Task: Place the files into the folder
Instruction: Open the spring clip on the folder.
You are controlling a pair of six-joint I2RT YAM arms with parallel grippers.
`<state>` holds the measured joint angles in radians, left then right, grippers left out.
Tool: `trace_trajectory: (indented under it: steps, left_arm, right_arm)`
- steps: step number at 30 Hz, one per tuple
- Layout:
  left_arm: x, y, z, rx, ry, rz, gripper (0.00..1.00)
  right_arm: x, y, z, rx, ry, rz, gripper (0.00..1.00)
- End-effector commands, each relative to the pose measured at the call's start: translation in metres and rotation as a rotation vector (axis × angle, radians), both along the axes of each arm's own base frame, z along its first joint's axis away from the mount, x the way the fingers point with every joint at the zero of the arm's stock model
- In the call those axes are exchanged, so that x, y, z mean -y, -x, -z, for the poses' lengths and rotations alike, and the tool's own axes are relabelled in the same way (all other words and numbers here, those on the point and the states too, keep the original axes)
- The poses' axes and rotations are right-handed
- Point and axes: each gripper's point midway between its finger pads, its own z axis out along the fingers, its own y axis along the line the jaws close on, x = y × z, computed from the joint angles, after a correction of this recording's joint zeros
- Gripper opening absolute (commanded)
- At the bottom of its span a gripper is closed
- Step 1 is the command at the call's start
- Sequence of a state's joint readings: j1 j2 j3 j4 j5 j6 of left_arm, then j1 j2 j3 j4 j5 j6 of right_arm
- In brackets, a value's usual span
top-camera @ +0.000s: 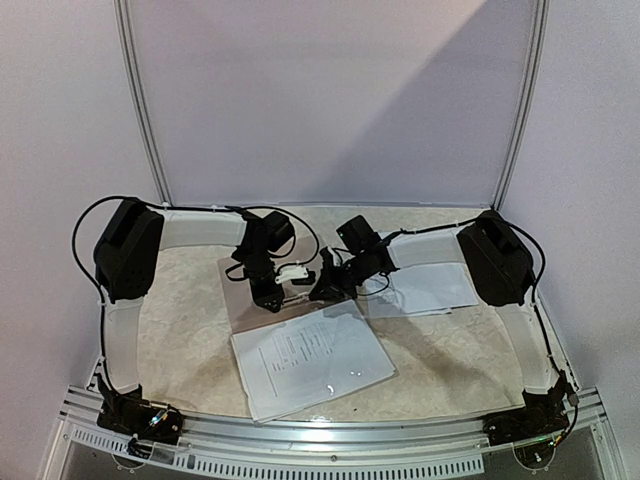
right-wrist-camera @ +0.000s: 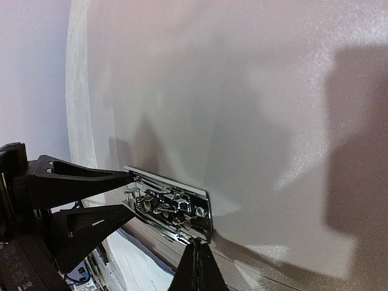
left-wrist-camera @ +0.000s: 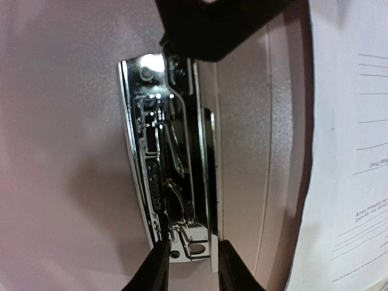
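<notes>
The folder (top-camera: pixel 248 292) lies open at the table's middle, taupe inside (left-wrist-camera: pixel 60 151) (right-wrist-camera: pixel 254 109). Its metal clip (left-wrist-camera: pixel 170 157) (right-wrist-camera: pixel 173 209) sits by the spine. My left gripper (left-wrist-camera: pixel 193 267) (top-camera: pixel 277 297) is part open around the clip's end, one finger against each side. Opposite it, my right gripper (right-wrist-camera: pixel 197 254) (top-camera: pixel 323 288) is shut, its joined tips touching the clip's other end with nothing between them. The files (top-camera: pixel 312 362), white printed sheets in a glossy sleeve, lie on the folder's near right side (left-wrist-camera: pixel 351 151) (right-wrist-camera: pixel 136 270). More sheets (top-camera: pixel 432 288) lie under the right arm.
A white panel (top-camera: pixel 330 100) closes the back of the table. A metal rail (top-camera: pixel 330 440) with both arm bases runs along the near edge. Black cables (top-camera: pixel 85 230) loop over the arms. The tabletop is mottled beige (top-camera: pixel 470 360).
</notes>
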<state>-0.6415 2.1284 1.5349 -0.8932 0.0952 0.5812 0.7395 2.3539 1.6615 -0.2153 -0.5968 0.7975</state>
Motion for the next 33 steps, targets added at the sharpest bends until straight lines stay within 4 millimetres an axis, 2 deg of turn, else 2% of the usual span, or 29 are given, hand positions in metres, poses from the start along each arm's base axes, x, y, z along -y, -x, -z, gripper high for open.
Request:
trace_trajectory:
  steps: [1, 5, 9, 12, 16, 22, 25, 30, 32, 33]
  left_arm:
    - [-0.027, 0.047, 0.06, -0.196, -0.148, 0.035, 0.29]
    - [-0.027, 0.05, 0.062, -0.206, -0.159, 0.046, 0.29]
    - [-0.027, 0.052, 0.064, -0.206, -0.172, 0.054, 0.3]
    - [-0.026, 0.056, 0.065, -0.212, -0.173, 0.054, 0.3]
    - [-0.027, 0.059, 0.066, -0.212, -0.188, 0.072, 0.3]
    - [-0.029, 0.064, 0.071, -0.193, -0.22, 0.107, 0.3]
    - [-0.029, 0.066, 0.073, -0.163, -0.239, 0.125, 0.29]
    - [-0.028, 0.069, 0.076, -0.158, -0.249, 0.133, 0.29]
    - [-0.028, 0.068, 0.076, -0.158, -0.249, 0.132, 0.29]
    - [-0.027, 0.068, 0.075, -0.156, -0.247, 0.132, 0.29]
  right_arm:
    - [0.049, 0.015, 0.079, -0.067, 0.328, 0.03, 0.0]
    - [0.066, 0.018, 0.096, -0.069, 0.418, 0.029, 0.0]
    - [0.068, 0.024, 0.112, -0.098, 0.434, 0.02, 0.0]
    - [0.068, 0.021, 0.117, -0.096, 0.425, 0.042, 0.0]
    - [0.066, 0.009, 0.116, -0.093, 0.389, 0.086, 0.0]
    - [0.046, -0.009, 0.099, -0.089, 0.275, 0.143, 0.0]
    - [0.043, -0.015, 0.097, -0.084, 0.274, 0.158, 0.0]
    - [0.039, -0.013, 0.104, -0.106, 0.251, 0.144, 0.0]
    - [0.037, -0.013, 0.101, -0.093, 0.228, 0.142, 0.0]
    - [0.036, -0.015, 0.092, -0.079, 0.213, 0.143, 0.0]
